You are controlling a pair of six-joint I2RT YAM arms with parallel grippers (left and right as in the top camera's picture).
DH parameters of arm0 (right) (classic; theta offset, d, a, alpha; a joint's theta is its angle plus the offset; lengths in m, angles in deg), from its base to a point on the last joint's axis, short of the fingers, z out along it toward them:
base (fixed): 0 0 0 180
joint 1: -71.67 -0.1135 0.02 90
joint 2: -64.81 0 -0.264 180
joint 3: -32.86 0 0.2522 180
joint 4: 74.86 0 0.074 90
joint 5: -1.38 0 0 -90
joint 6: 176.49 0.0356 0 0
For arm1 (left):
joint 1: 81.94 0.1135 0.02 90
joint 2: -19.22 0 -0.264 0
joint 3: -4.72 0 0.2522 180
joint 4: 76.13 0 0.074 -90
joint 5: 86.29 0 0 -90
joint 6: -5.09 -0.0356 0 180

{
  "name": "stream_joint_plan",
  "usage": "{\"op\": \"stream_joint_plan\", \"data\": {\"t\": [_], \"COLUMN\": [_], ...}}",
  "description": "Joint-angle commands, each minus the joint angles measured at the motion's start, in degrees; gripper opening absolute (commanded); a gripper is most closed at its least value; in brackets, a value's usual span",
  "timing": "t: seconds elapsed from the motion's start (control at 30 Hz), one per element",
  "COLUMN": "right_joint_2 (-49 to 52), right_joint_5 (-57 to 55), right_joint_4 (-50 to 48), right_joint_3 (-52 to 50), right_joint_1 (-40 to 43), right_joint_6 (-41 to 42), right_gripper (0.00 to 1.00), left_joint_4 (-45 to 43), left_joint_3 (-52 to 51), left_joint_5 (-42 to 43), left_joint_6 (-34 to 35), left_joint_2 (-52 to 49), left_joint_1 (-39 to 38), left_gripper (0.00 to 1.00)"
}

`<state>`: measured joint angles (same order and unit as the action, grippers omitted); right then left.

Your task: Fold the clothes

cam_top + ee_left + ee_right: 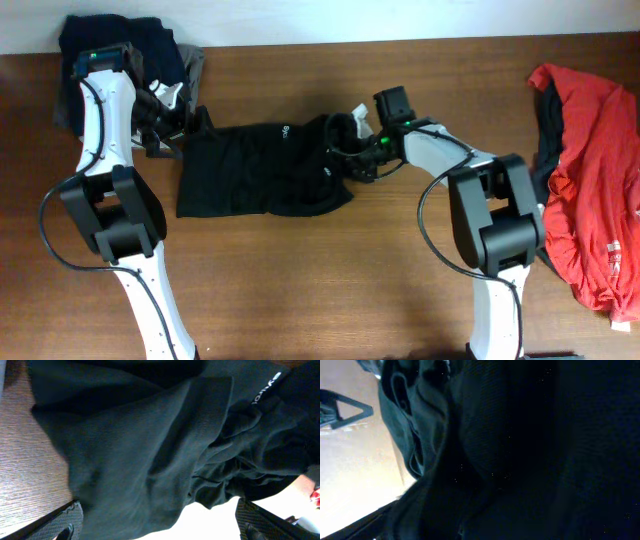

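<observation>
The large black garment (260,175) with small white lettering (284,130) lies spread across the table's middle. My left gripper (172,135) is at its upper left corner. In the left wrist view its fingers (162,525) stand wide apart with black cloth (150,450) between them. My right gripper (352,150) is at the bunched right edge. Dark cloth (520,450) fills the right wrist view. Only the left finger's edge shows there, set far out, and the jaws (485,525) look open. A red garment (595,170) lies far right. Navy (120,40) and grey (192,68) garments lie at the back left.
The wooden table (330,290) runs to a white wall at the back edge. The red garment hangs over the table's right side, with a dark piece (545,120) at its left edge.
</observation>
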<state>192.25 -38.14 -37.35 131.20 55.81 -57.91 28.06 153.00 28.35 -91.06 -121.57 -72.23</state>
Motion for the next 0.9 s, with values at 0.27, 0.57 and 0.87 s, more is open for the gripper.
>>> {"op": "stream_joint_plan", "data": {"t": [0.27,0.57,0.87], "right_joint_2": [4.09,4.07,3.26], "right_joint_5": [-3.13,-3.13,-21.31], "right_joint_4": [0.87,4.7,26.82], "right_joint_3": [-2.16,-2.12,4.07], "right_joint_1": [-0.24,8.5,20.26], "right_joint_6": [0.92,0.02,-13.22], "right_gripper": [0.3,0.04,0.04], "left_joint_4": [0.09,0.11,0.07], "left_joint_3": [0.76,0.74,0.76], "left_joint_5": [0.83,0.83,0.83], "left_joint_6": [0.09,0.09,0.09], "left_joint_2": [1.97,1.97,1.97], "left_joint_1": [-0.35,-0.35,-0.35], "left_gripper": [0.97,0.97,0.98]}}
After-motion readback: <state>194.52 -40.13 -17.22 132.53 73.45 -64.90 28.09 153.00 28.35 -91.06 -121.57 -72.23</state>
